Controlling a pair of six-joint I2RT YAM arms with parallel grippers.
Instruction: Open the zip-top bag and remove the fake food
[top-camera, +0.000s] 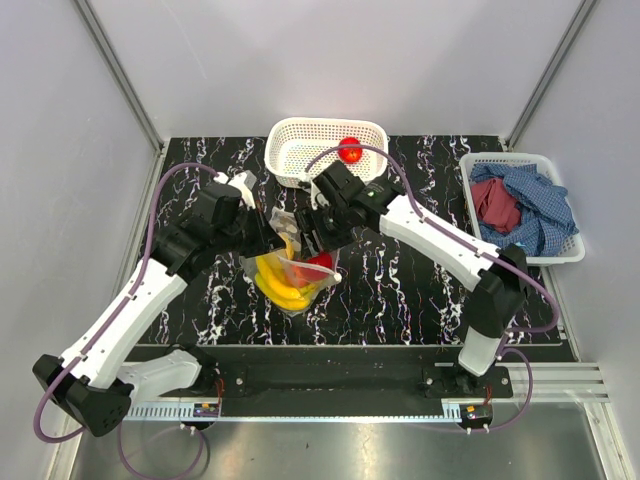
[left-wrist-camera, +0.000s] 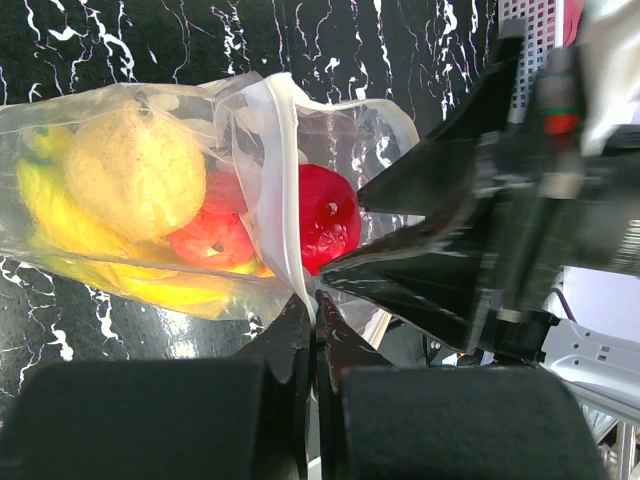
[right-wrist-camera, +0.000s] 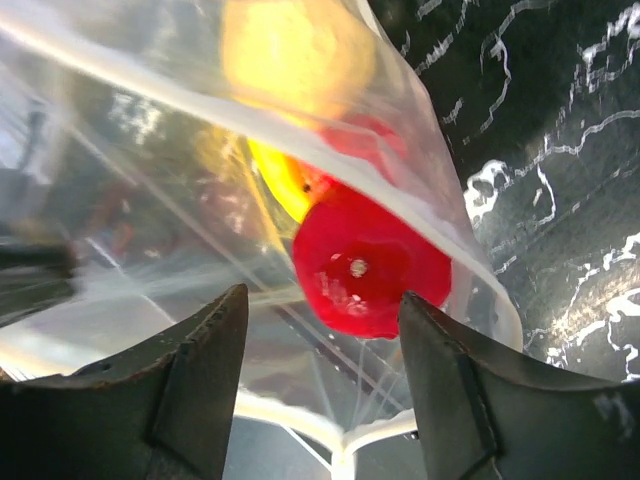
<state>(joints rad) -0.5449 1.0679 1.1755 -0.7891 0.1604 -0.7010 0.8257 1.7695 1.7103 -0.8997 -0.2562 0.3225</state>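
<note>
The black marbled bench (top-camera: 420, 290) carries everything, and its near edge is in plain view from above. The left arm (top-camera: 130, 300) and the right arm (top-camera: 440, 240) both reach to the middle of the bench. There they cover the far part of the zip-top bag (top-camera: 300, 302), so from above only its near half shows. There are two white baskets. The cloth basket (top-camera: 565, 255) at the right edge holds one blue cloth (top-camera: 540, 205) and one red cloth (top-camera: 497, 207). The mesh basket (top-camera: 290, 135) at the far side holds one red fruit (top-camera: 350, 151). The bag lies on the bench between the two end effectors, with its mouth open. The left end effector (left-wrist-camera: 313, 315) is clenched on the white rim of the bag mouth. The right end effector (right-wrist-camera: 322, 300) is released, with its fingers apart at the mouth, on either side of a red piece (right-wrist-camera: 365, 265); whether they touch it I cannot tell. The fake food (top-camera: 275, 280) inside the bag counts four: one banana bunch (left-wrist-camera: 60, 215), one yellow-orange round fruit (left-wrist-camera: 135, 170) and two red pieces. The second red piece (left-wrist-camera: 210, 238) is blurred behind the plastic. The zip strip is hard to make out.
</note>
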